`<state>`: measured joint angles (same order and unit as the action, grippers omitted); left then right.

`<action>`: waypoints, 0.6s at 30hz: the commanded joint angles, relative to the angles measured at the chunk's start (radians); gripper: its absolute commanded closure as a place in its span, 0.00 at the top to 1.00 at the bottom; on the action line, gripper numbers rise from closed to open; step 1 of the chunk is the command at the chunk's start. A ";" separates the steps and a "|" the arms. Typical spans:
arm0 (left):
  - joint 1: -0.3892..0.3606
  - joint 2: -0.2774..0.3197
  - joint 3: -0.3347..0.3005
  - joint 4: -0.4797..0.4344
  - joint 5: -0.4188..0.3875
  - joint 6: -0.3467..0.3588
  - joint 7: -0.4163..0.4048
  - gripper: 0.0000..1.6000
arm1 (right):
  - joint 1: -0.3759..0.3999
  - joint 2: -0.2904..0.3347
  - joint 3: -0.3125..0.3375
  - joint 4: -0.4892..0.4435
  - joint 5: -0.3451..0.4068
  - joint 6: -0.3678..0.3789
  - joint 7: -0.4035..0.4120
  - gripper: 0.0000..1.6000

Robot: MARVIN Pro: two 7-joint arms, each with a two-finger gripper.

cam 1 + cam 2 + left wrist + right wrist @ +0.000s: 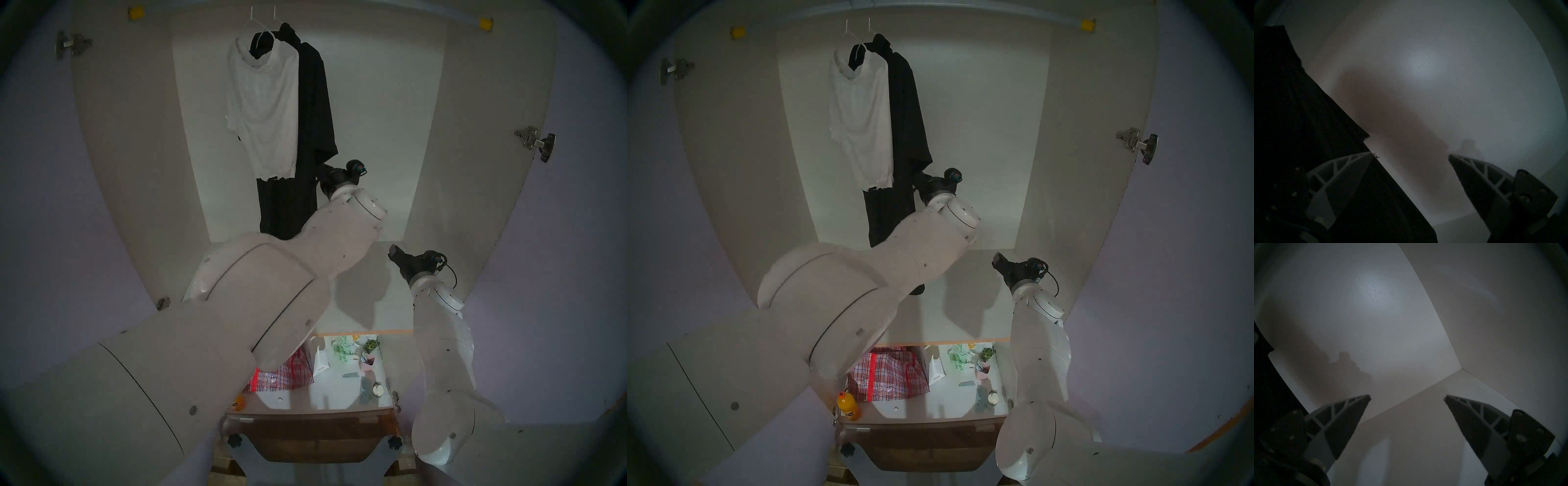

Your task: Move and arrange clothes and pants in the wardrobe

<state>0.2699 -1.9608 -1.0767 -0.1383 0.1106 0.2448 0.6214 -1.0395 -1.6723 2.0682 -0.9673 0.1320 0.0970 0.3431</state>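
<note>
The wardrobe (129, 142) stands with both pale lilac doors swung wide, its off-white panels dim and its rail (468, 21) capped by yellow end brackets. Left of centre on that rail hang two garments on white wire hangers: the long black collared shirt (315, 112) at the back and, overlapping its front, the thin white top (263, 112), whose ruffled hem ends about halfway down the black cloth. The robot's left arm reaches deep into the cabinet, and its left hand (1410, 156) sits spread beside the lower right edge of the black shirt; in the wrist view the dark cloth lies behind one finger and nothing is pinched between the two. The right hand (1407, 396) hovers low near the wardrobe's right rear corner, fingers likewise spread and empty, well apart from the clothes. In the compartment below the wardrobe floor lie a red-and-white checked bag (890, 375), an orange bottle (849, 407) and smaller clutter too small to name.
</note>
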 commanded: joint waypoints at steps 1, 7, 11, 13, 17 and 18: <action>-0.088 0.023 -0.039 -0.036 -0.033 -0.001 -0.055 1.00 | 0.026 0.002 -0.004 -0.023 0.003 -0.005 0.004 1.00; -0.097 0.053 -0.055 -0.027 -0.019 -0.079 0.006 1.00 | 0.025 0.002 -0.004 -0.025 0.004 -0.005 0.004 1.00; -0.099 0.090 -0.057 -0.024 -0.019 -0.108 0.028 1.00 | 0.025 0.002 -0.004 -0.025 0.004 -0.005 0.004 1.00; -0.102 0.112 -0.060 -0.021 -0.022 -0.114 0.030 1.00 | 0.025 0.002 -0.004 -0.024 0.004 -0.005 0.004 1.00; -0.103 0.156 -0.055 -0.019 -0.019 -0.128 0.047 1.00 | 0.025 0.002 -0.004 -0.024 0.004 -0.005 0.004 1.00; -0.105 0.164 -0.053 -0.018 -0.017 -0.130 0.055 1.00 | 0.026 0.002 -0.004 -0.024 0.003 -0.005 0.004 1.00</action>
<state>0.1970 -1.8209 -1.1343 -0.1370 0.0849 0.1490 0.6501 -1.0395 -1.6727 2.0680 -0.9674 0.1320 0.0970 0.3432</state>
